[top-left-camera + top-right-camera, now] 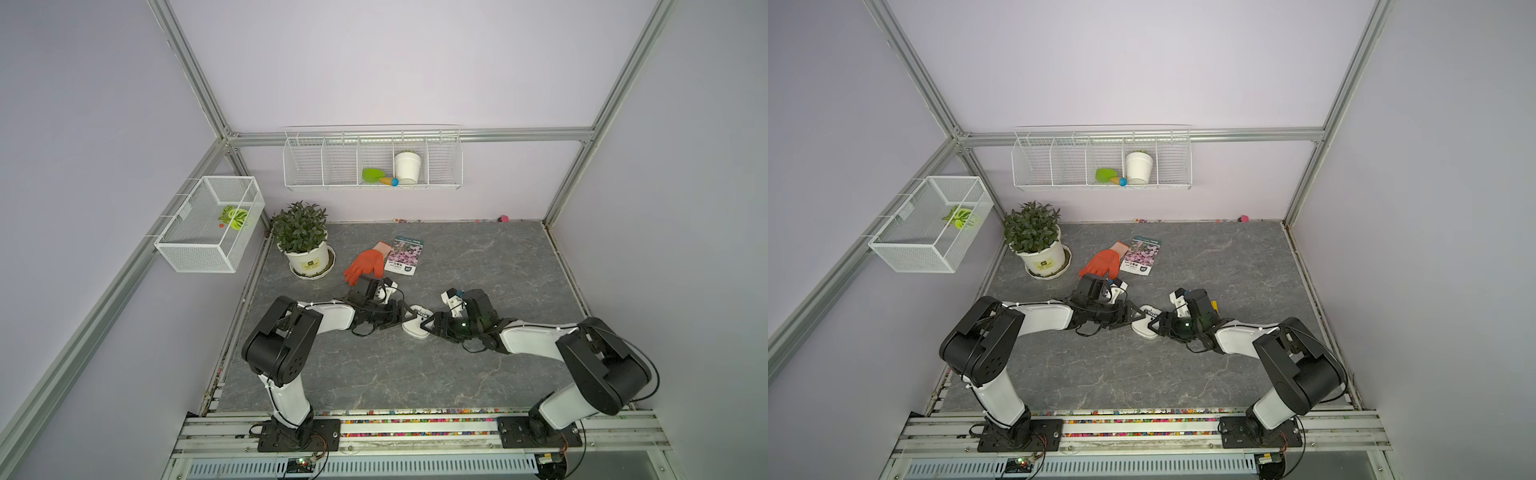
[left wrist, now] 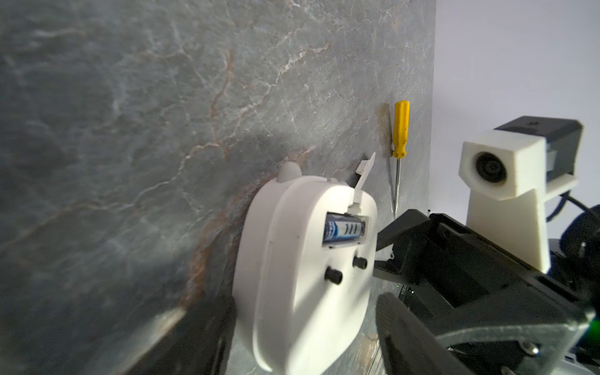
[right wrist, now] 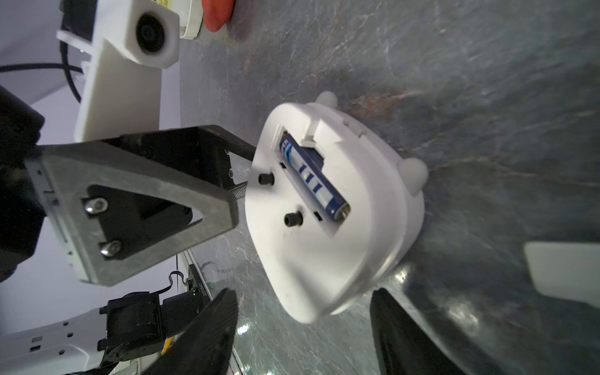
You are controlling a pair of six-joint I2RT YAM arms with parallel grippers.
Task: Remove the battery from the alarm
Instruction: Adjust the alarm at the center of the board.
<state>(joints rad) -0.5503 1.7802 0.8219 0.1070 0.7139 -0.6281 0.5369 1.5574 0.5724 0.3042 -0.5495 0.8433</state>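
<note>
The small white rounded-square plastic alarm lies dial-down on the grey marbled tabletop, between the two arms. Its thin white cover flap lies loose beside it. The slim dark-blue cylindrical battery sits seated in the exposed slot. The left gripper and right gripper flank the housing, both spread and grasping nothing. Probable best practice: one claw braces the housing flat while the other narrows, catches one battery end and levers it upward, clear of the two black knobs and the flap.
</note>
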